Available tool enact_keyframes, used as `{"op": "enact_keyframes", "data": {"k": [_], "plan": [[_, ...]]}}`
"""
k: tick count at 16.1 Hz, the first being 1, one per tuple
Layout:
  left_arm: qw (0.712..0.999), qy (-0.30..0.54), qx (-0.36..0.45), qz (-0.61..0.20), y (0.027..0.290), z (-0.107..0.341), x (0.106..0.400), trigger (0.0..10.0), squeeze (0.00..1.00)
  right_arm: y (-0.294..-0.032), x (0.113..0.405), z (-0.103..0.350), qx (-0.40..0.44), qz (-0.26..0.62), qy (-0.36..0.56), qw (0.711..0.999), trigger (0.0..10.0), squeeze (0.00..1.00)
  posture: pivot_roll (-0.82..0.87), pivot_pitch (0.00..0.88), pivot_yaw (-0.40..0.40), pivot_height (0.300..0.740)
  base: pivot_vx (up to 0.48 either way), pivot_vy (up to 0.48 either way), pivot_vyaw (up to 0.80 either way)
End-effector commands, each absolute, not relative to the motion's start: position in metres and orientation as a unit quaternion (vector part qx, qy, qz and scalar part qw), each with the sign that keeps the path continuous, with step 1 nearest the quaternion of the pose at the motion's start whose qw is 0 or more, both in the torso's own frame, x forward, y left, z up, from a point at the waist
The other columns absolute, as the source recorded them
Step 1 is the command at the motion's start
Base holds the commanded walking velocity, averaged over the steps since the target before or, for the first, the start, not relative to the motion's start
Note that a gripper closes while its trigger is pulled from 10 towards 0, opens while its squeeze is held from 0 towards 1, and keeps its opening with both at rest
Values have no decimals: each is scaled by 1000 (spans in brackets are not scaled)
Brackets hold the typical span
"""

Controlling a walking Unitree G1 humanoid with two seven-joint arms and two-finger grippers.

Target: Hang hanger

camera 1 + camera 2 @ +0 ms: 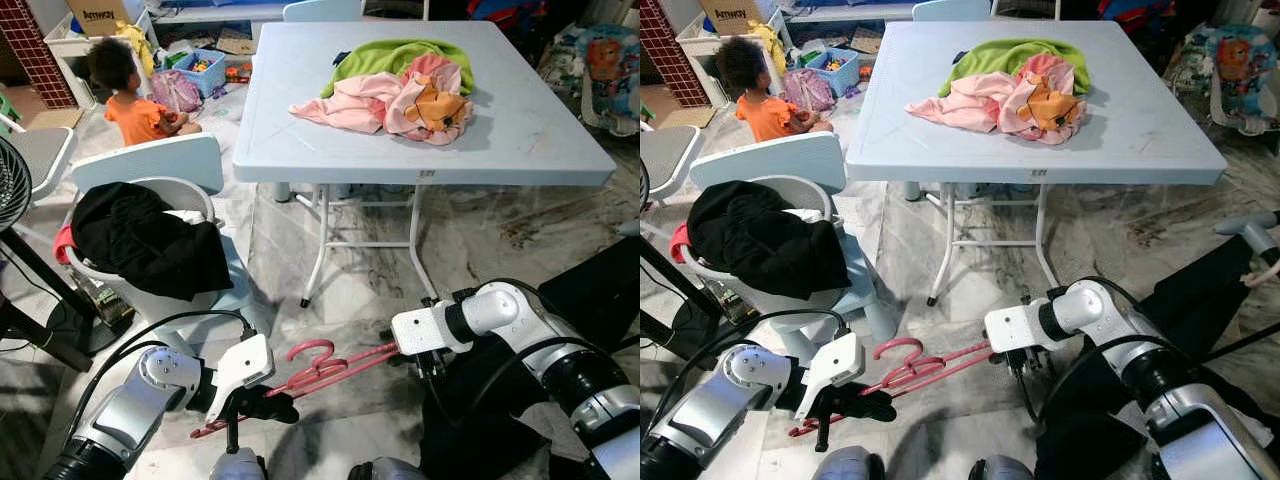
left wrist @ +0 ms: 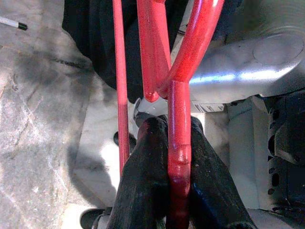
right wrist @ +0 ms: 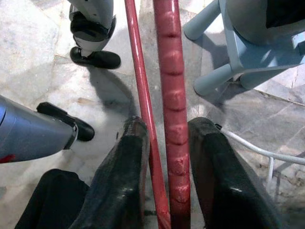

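Observation:
A pink-red plastic hanger hangs low over the marble floor, held level between my two grippers. My left gripper is shut on one arm of it, near the hook; the thick red bar is pinched between the black fingers. My right gripper is shut on the other arm, its fingers lying along either side of the ribbed bar and the thin rod. In the eye views the left wrist is at the lower left. The right wrist is at centre right, and the hook points up.
A white folding table stands ahead with pink and green clothes on it. At the left, a light-blue chair holds a white tub with a black garment. A fan is far left. A person sits on the floor beyond.

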State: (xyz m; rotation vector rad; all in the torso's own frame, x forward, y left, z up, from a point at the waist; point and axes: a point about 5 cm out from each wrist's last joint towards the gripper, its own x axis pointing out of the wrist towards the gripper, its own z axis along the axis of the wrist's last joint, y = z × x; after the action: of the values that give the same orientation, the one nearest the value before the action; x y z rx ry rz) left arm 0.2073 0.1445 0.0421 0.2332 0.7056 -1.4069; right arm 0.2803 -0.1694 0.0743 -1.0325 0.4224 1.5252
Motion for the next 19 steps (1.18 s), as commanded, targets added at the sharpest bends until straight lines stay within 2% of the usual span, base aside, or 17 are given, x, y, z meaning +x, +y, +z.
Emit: {"op": "enact_keyframes", "data": {"k": [1,13,14,15,16,17,19], "plan": [[696,314,120,-634,144,44,208,10000,0,-171,282,76,-451,656,182,578,0,0,-25,16,13,740,0,0,0],[698,313,131,-631,144,41,209,10000,0,-175,279,73,-443,667,197,566,0,0,-29,6,10,740,0,0,0],[698,312,131,-631,144,41,209,10000,0,-175,278,75,-439,672,198,563,3255,0,-29,6,10,740,0,0,0],[697,312,132,-631,144,41,209,10000,0,-172,278,77,-435,675,188,565,10000,0,-28,5,11,740,0,0,0],[698,312,132,-631,144,41,209,10000,0,-170,277,78,-419,683,193,567,10000,0,-28,5,11,740,0,0,0],[697,313,133,-631,144,41,209,10000,0,-169,275,80,-402,691,201,566,10000,1000,-28,3,11,740,0,0,0],[697,313,134,-632,144,41,209,10000,0,-168,275,83,-409,693,194,561,10000,1000,-28,3,11,740,0,0,0]]}}
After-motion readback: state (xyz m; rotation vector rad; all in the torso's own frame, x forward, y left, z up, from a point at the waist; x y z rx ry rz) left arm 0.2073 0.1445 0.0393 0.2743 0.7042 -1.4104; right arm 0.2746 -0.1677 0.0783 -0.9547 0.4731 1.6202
